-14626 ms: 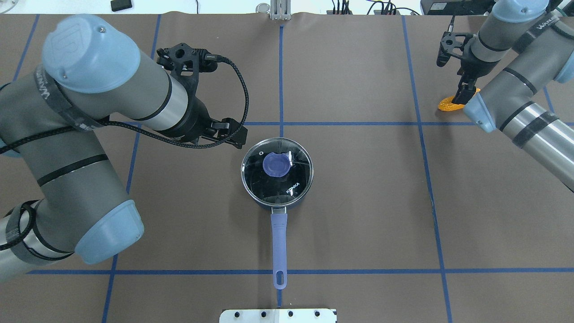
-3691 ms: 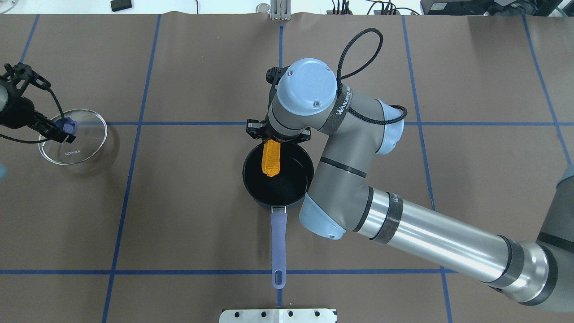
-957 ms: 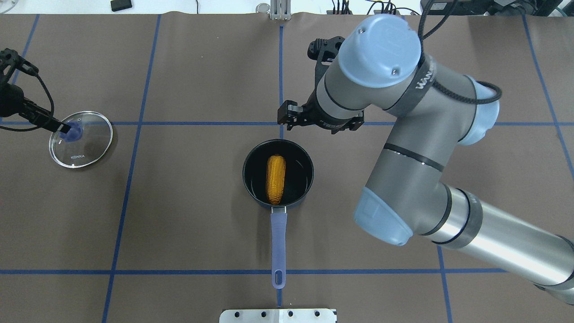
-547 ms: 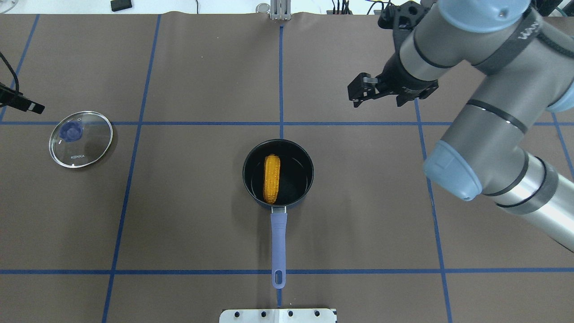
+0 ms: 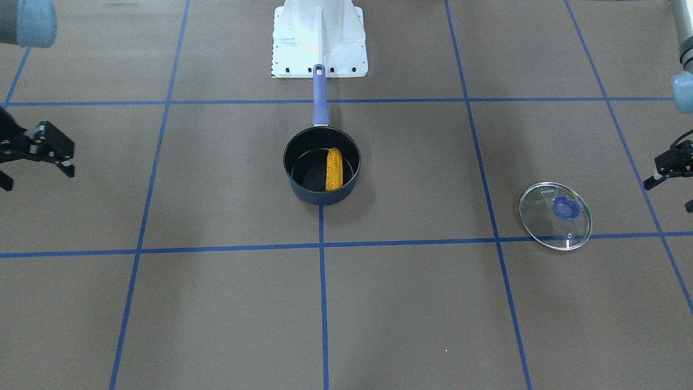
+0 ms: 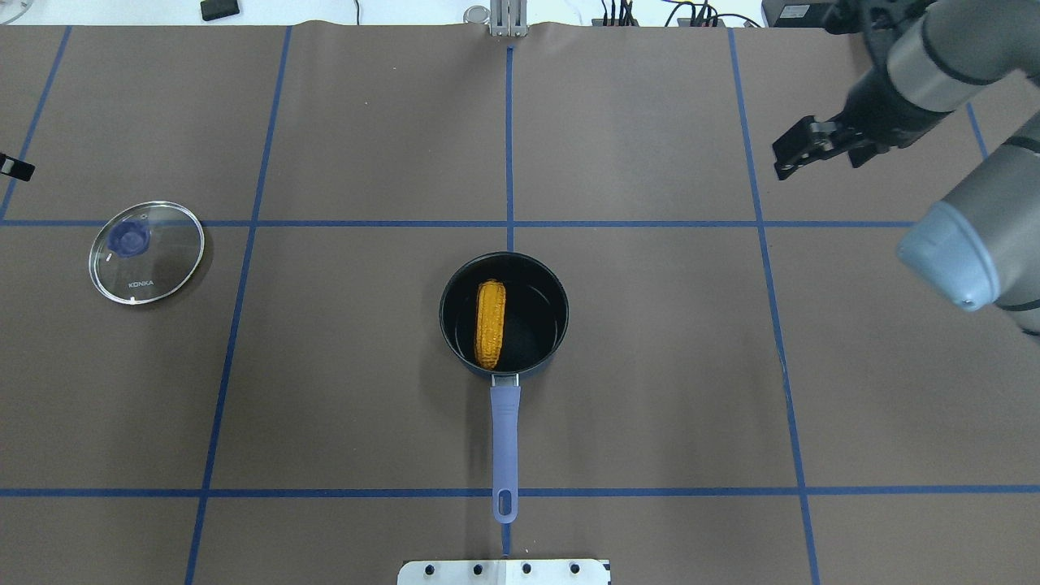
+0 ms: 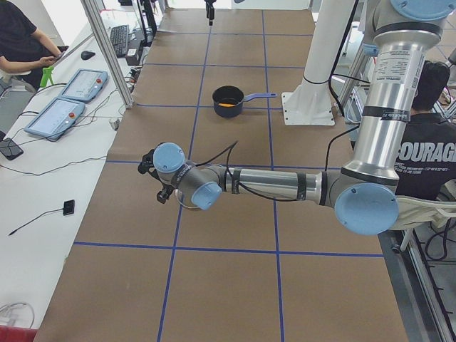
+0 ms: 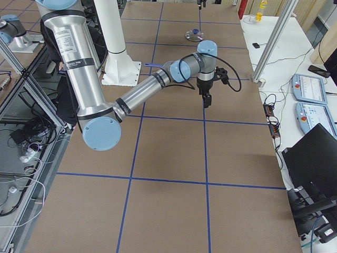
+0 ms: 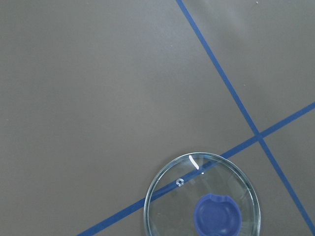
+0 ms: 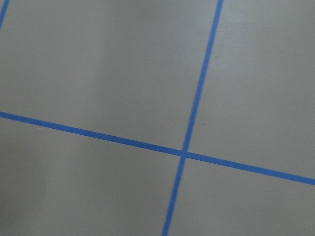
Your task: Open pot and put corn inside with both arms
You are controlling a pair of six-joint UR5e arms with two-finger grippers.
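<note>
The dark navy pot (image 6: 556,286) stands uncovered at the table's middle, its purple-blue handle (image 6: 505,439) pointing to the robot's base. The yellow-orange corn (image 6: 490,323) lies inside it, also in the front view (image 5: 334,169). My right gripper (image 6: 816,162) is open and empty, raised far back right of the pot (image 5: 303,190). My left gripper (image 5: 668,197) is open and empty beside the glass lid (image 5: 555,215); overhead only one fingertip (image 6: 16,168) shows at the left edge. The lid (image 6: 146,252) lies flat at the far left and shows in the left wrist view (image 9: 202,201).
Blue tape lines grid the brown table cover (image 6: 650,366). The white base mount (image 5: 319,38) stands near the pot's handle end. Operators and tablets sit beyond the table's long side in the left side view (image 7: 64,100).
My right gripper has drawn back further to the back right, away from the pot. My left gripper has slid left, almost out of the overhead view. Corn and lid lie still.
</note>
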